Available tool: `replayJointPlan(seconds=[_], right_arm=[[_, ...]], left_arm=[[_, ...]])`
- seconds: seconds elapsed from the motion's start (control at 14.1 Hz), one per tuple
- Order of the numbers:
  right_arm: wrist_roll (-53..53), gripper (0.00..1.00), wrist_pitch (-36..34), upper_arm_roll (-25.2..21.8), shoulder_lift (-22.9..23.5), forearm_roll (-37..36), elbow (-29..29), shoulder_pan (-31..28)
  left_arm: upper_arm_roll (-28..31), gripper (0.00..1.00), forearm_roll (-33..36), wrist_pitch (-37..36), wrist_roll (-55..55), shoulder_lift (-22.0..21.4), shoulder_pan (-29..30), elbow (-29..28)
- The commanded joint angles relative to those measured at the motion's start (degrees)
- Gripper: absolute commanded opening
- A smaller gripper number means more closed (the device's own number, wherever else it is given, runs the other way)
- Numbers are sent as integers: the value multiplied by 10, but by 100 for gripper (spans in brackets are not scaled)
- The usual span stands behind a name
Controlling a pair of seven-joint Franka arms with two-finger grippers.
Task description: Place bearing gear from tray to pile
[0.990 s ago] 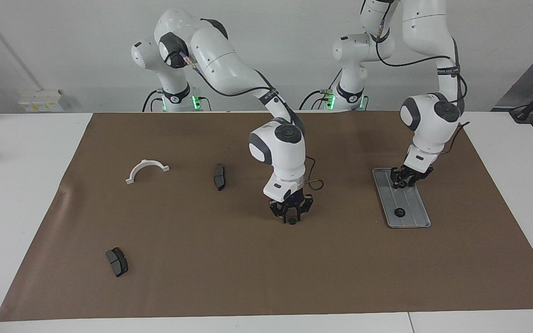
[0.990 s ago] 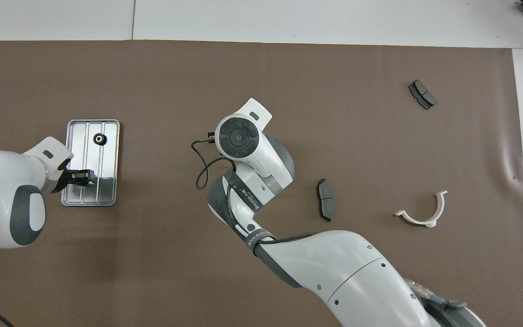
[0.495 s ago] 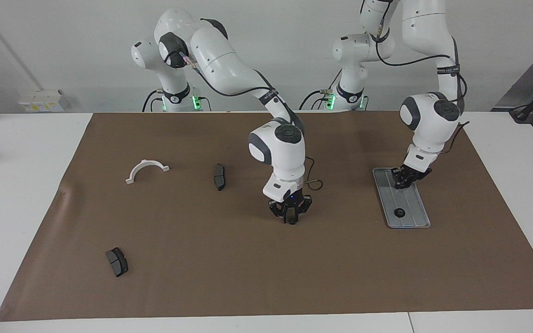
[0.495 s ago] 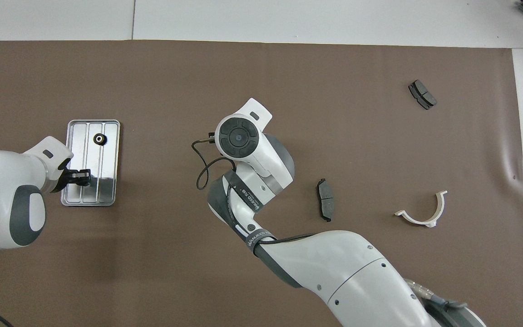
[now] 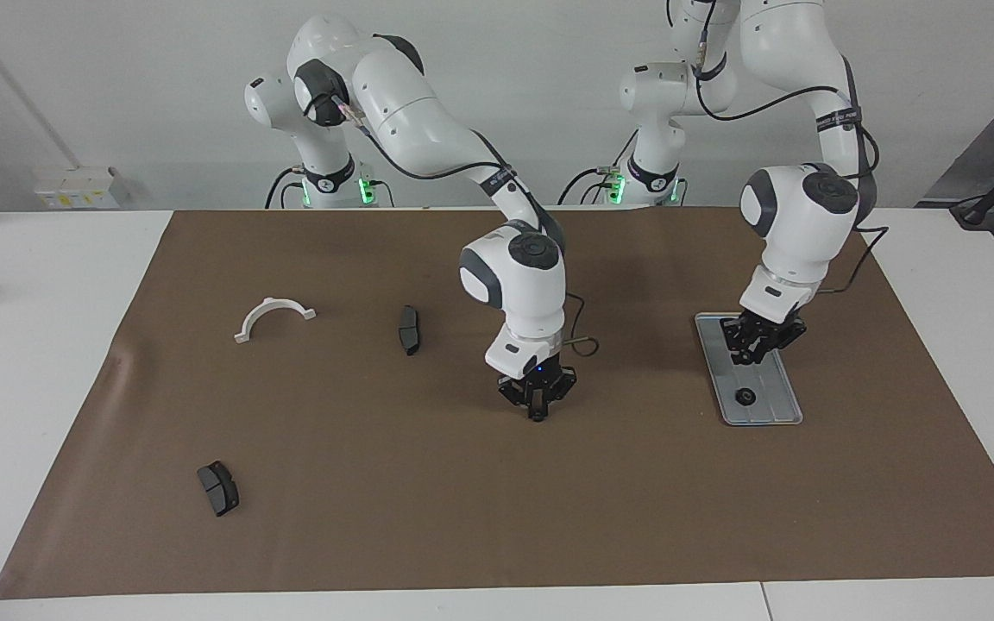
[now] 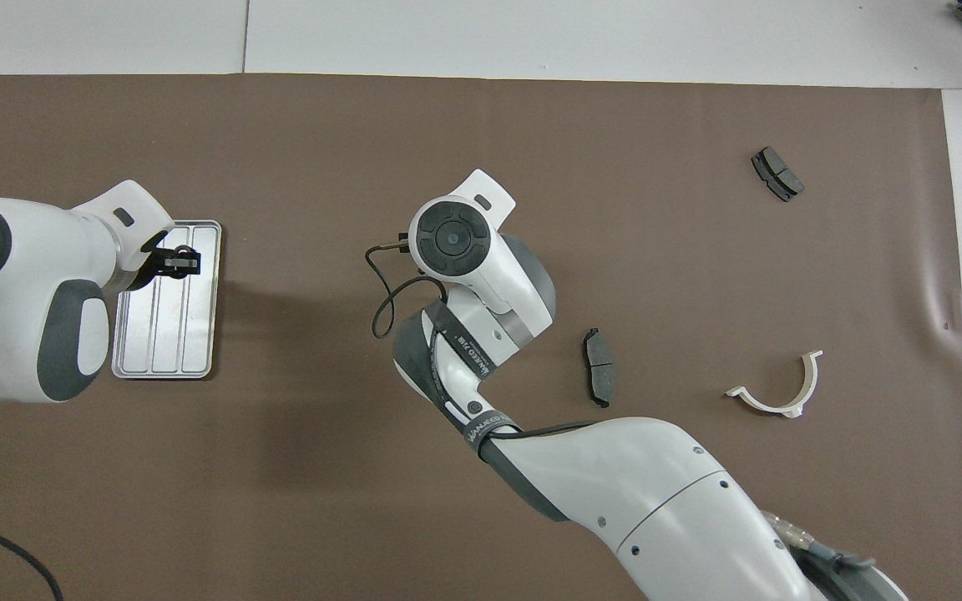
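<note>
We count one tray (image 5: 775,392) under the left arm's tool, with one bearing gear (image 5: 745,398) on it. Three dark brake pads: (image 5: 409,329), (image 5: 217,488), (image 6: 777,174); that last is the second one seen again, so two pads. One white half-ring clamp (image 5: 273,316).

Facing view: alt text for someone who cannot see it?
The left gripper hangs over a ridged silver-grey metal tray that holds one small black gear; the shut right gripper is low over the middle of the brown mat. Two dark brake pads and a white plastic half-ring lie toward the right arm's end.
</note>
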Motion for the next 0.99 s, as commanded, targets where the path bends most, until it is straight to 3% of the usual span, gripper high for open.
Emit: replayJointPlan(seconds=[0.0,0.21,0.57,0.78,0.92], right_arm=[[-30,0,-43,10,-54,-6,-13,-62],[-107,0,-92,10,-111,-1,-39,-132],[-271,0,-76,11,-160,5,-135,-239],[-327,0,3,11,-166,76,-206,-285],[-354,0,9,11,-166,93,-223,-301]], left_arm=[[7,0,16,-17,-46,59,-48,79],[10,0,17,-23,-133,110,-118,136],[10,0,19,-16,-252,214,-203,251],[7,0,13,21,-263,227,-215,263],[6,0,12,73,-263,232,-217,260]])
